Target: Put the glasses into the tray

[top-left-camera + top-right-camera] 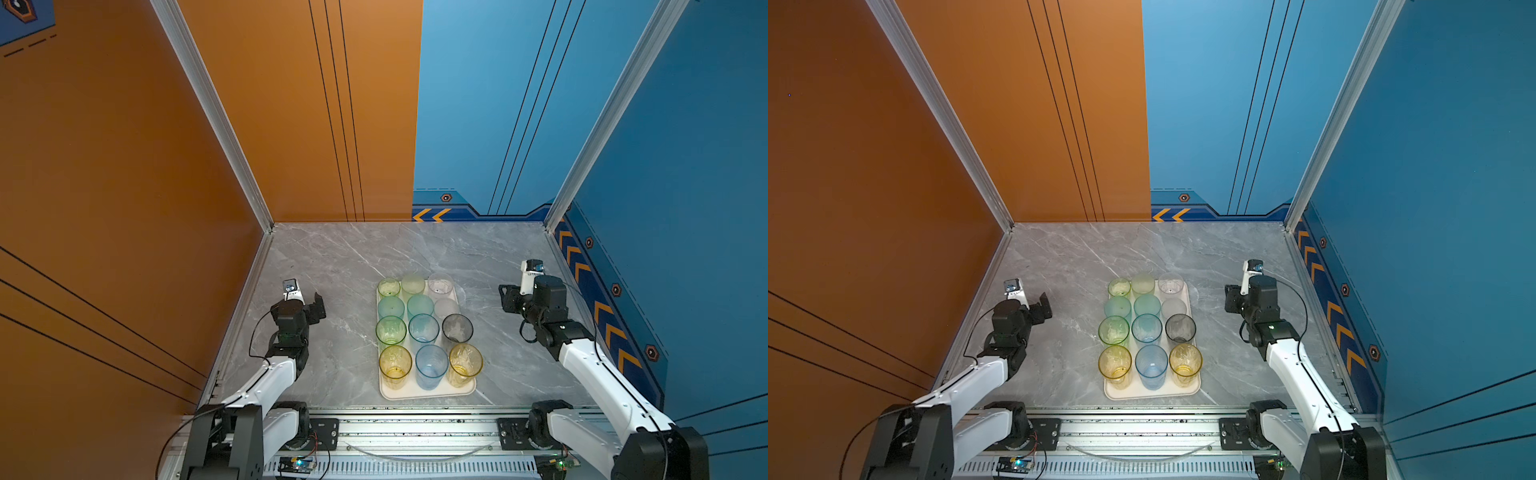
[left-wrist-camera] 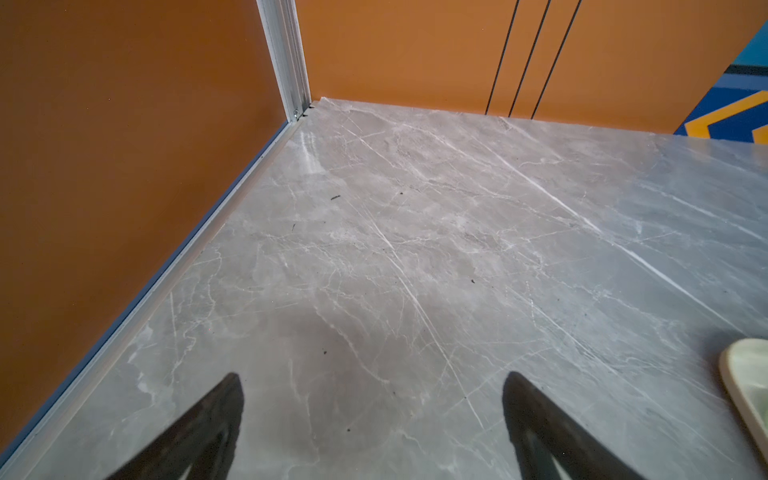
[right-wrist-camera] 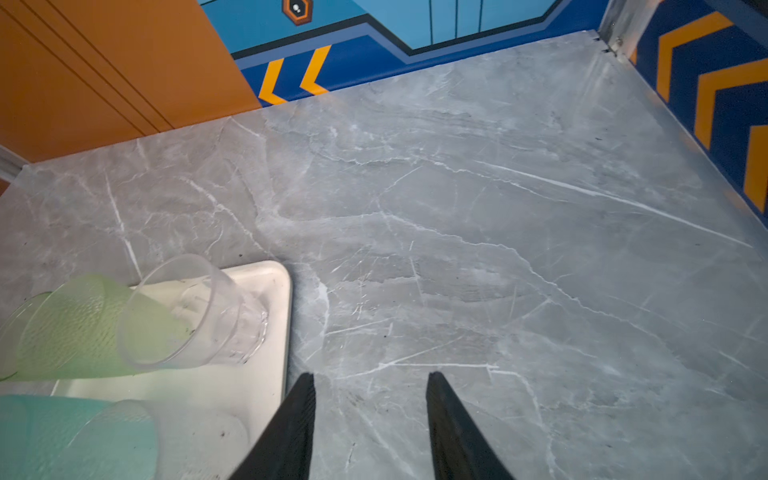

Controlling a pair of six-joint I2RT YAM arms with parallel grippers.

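Observation:
The cream tray (image 1: 428, 395) (image 1: 1152, 395) lies mid-table, and several glasses stand upright in it in rows of three. The front row holds a yellow glass (image 1: 395, 362), a blue glass (image 1: 431, 365) and an amber glass (image 1: 465, 362). My left gripper (image 1: 318, 305) (image 1: 1042, 306) hovers left of the tray, open wide and empty (image 2: 374, 382). My right gripper (image 1: 507, 297) (image 1: 1231, 297) hangs right of the tray, open with only marble between its fingers (image 3: 370, 378). The right wrist view shows a clear glass (image 3: 199, 311) and a green glass (image 3: 83, 328) at the tray's far corner (image 3: 278, 286).
Orange wall (image 1: 124, 208) closes the left side and blue wall (image 1: 685, 208) the right, with aluminium posts (image 1: 266, 216) at the back corners. A metal rail (image 1: 415, 428) carrying both arm bases runs along the front. The tray's corner (image 2: 748, 382) shows in the left wrist view.

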